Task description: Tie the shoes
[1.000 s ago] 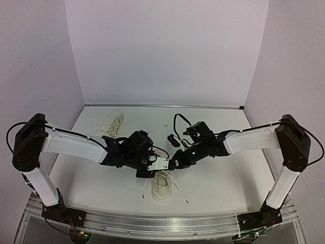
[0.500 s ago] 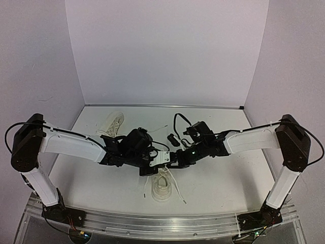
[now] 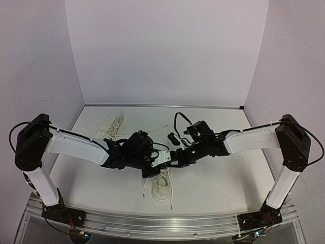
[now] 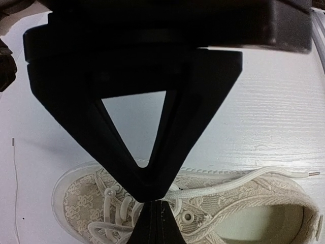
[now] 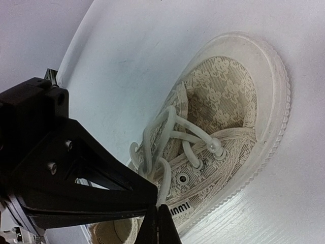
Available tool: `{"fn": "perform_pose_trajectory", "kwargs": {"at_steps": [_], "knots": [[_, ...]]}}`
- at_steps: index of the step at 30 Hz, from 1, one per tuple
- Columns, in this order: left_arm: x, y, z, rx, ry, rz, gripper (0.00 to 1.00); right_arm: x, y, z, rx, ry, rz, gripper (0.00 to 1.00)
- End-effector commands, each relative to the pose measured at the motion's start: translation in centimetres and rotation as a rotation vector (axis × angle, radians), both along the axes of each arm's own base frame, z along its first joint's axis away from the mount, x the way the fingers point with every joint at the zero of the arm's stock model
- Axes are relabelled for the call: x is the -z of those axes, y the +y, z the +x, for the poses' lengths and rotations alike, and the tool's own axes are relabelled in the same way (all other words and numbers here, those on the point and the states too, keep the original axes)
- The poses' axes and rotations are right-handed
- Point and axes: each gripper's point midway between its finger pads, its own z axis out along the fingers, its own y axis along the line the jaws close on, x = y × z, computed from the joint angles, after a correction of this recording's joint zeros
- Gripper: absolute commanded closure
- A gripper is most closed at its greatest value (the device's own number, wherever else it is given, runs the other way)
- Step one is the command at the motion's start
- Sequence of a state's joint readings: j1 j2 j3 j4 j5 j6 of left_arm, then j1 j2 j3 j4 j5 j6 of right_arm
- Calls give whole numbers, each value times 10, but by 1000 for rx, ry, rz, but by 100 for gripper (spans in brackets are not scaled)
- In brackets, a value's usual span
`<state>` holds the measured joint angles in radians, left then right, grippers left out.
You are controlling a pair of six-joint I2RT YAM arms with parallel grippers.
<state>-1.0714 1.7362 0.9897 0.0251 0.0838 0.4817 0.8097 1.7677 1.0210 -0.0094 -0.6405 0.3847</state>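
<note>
**If a lace [image 4: 244, 179] slips, knot's toast**

Both the left end effector [image 4: 155, 202] and right end effector [image 5: 160, 211] are pinched shut on a lace just above the near shoe [image 3: 162, 188], with the other shoe [image 3: 110, 124] well behind it. A hard tug could drag the near shoe or pop a lace free.

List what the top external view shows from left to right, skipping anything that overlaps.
left arm's upright link → far shoe → near shoe → right arm's upright link
</note>
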Motion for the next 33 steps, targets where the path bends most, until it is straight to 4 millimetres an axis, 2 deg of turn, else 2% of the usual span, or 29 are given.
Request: {"fn": "perform_pose_trajectory", "kwargs": {"at_steps": [1,8,17,22,27,31,33], "knots": [[2,-4,6,-49,22,-42,100,-33,10,6,-4,-55,84,100],[9,-8,11,-110,58,-94,100,-40,14,0,-21,-30,136,100],[21,-6,17,-175,97,-145,100,-31,30,-17,-61,21,163,100],[23,0,21,-199,106,-165,100,-28,26,-20,-64,27,163,100],[24,2,19,-187,107,-162,100,-43,9,-8,-27,1,186,85],[26,4,18,-179,102,-153,100,-59,-12,10,27,-37,202,59],[26,4,18,-173,102,-151,100,-63,-21,18,54,-49,202,57]]}}
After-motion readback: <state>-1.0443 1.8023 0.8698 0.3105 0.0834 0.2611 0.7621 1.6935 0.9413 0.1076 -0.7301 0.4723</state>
